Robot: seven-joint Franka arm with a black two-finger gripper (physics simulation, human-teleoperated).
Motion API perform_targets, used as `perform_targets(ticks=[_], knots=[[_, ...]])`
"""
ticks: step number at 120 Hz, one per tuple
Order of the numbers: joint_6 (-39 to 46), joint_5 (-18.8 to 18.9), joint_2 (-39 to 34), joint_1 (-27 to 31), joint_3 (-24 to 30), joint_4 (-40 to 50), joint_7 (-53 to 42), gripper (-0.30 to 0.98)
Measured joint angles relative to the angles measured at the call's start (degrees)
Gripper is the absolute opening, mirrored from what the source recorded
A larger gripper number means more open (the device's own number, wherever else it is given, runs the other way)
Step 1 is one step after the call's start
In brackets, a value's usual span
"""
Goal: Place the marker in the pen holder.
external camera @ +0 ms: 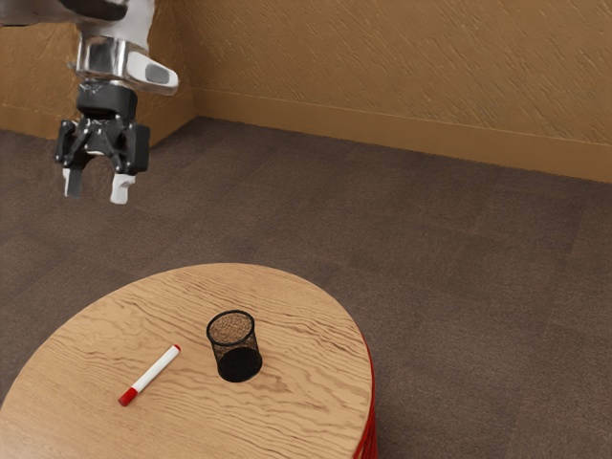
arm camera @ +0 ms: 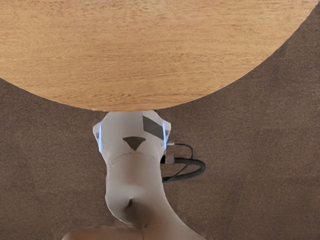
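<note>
At the exterior view's left our tool [external camera: 98, 187] hangs high and well apart from the things, its fingers [external camera: 122, 188] spread wide with nothing between them. Next comes the red-and-white marker [external camera: 153, 373], lying flat on the round wooden worktop [external camera: 311, 330], beside the pen holder and not touching it. Farther to the exterior view's right the black mesh pen holder [external camera: 235, 348] stands upright, open end up. As we judge it, nothing of the task is done — the marker is neither gripped nor lifted. All of it is left to us: reach down, grasp, raise, tilt it upright, carry it over the rim and let go.
</note>
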State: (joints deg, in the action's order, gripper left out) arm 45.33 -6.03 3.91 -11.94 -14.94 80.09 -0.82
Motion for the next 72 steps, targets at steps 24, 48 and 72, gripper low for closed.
perform_targets(ticks=[24,48,72], knots=[[24.30,-1.41,1.76,1.45,-2.65,8.97,0.06,0.66],[44.05,2.86,-9.69,5.85,-5.97,42.35,-0.84,0.66],[62.24,4.43,-5.97,4.86,-5.71,52.51,-1.41,0.65]])
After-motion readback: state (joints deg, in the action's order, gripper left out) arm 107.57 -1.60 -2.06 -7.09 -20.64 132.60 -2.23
